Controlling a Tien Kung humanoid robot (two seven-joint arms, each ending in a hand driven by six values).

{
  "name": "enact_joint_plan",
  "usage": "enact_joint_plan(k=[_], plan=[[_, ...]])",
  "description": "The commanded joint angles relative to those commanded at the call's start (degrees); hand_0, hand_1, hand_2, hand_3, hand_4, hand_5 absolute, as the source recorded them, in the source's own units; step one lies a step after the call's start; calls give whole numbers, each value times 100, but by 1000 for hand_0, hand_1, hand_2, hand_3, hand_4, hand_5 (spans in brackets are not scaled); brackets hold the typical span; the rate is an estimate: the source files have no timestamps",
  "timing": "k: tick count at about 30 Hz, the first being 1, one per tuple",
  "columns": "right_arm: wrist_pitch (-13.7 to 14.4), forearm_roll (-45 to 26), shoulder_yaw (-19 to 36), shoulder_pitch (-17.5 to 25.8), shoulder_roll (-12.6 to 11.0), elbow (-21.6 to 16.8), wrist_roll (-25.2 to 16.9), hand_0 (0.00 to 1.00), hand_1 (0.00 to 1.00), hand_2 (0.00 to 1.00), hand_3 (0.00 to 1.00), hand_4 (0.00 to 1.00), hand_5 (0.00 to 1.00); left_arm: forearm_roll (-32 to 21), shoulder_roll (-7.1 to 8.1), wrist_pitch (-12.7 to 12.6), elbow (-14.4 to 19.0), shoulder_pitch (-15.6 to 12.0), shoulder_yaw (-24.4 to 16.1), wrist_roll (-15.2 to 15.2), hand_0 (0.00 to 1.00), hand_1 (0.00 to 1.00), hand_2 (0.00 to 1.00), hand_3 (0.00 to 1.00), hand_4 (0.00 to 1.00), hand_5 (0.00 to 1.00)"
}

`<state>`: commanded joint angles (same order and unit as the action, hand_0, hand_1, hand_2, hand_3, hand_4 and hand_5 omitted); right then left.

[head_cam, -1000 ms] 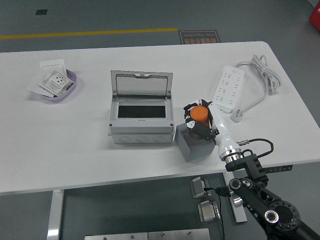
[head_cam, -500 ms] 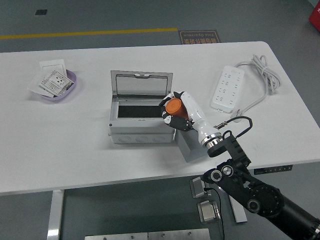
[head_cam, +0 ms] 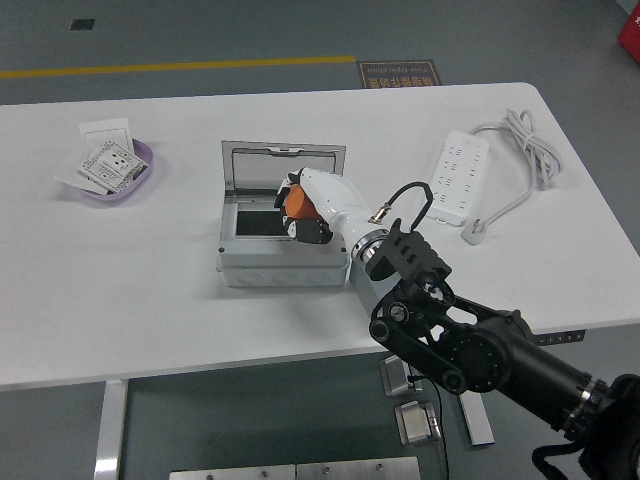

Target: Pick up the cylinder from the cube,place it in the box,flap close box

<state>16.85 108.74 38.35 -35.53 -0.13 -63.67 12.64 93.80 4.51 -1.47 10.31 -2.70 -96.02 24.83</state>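
My right hand [head_cam: 300, 208] is shut on the orange cylinder [head_cam: 296, 203] and holds it over the open inside of the grey box [head_cam: 280, 262]. The box's clear lid [head_cam: 284, 170] stands upright at the back. The grey cube [head_cam: 362, 290] sits to the right of the box; my right forearm hides most of it. My left hand is out of view.
A white power strip [head_cam: 455, 179] with its coiled cable [head_cam: 530, 145] lies at the right. A purple dish [head_cam: 140, 172] with white printed packets [head_cam: 103, 165] sits at the far left. My right arm [head_cam: 470, 345] crosses the table's near edge.
My right hand has carried the orange cylinder left from above the cube to over the open box. The arm has swung in further over the table.
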Motion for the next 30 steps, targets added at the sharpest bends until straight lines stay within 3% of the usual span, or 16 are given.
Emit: enact_joint_plan(k=[1, 6, 7, 16, 30], plan=[[-7, -3, -32, -54, 13, 68, 6, 107, 174, 283, 234, 2, 2, 2, 2, -1, 0, 2, 0, 0, 611, 668, 581, 599, 669, 415], [-19, -78, -143, -274, 13, 374, -2, 107, 174, 283, 234, 2, 2, 24, 17, 0, 0, 10, -8, 5, 611, 668, 581, 599, 669, 415], [-15, -96, -159, -304, 13, 422, -10, 69, 166, 285, 234, 2, 2, 25, 18, 0, 0, 13, -7, 4, 613, 668, 581, 598, 669, 415], [43, -342, -404, -514, 13, 791, -99, 75, 174, 293, 234, 2, 2, 66, 21, 7, 0, 31, -17, 11, 614, 668, 582, 598, 669, 415], [152, -706, -858, -711, 13, 904, -233, 76, 176, 286, 240, 2, 2, 133, 16, 21, 0, 44, -41, 22, 614, 669, 583, 597, 669, 415]])
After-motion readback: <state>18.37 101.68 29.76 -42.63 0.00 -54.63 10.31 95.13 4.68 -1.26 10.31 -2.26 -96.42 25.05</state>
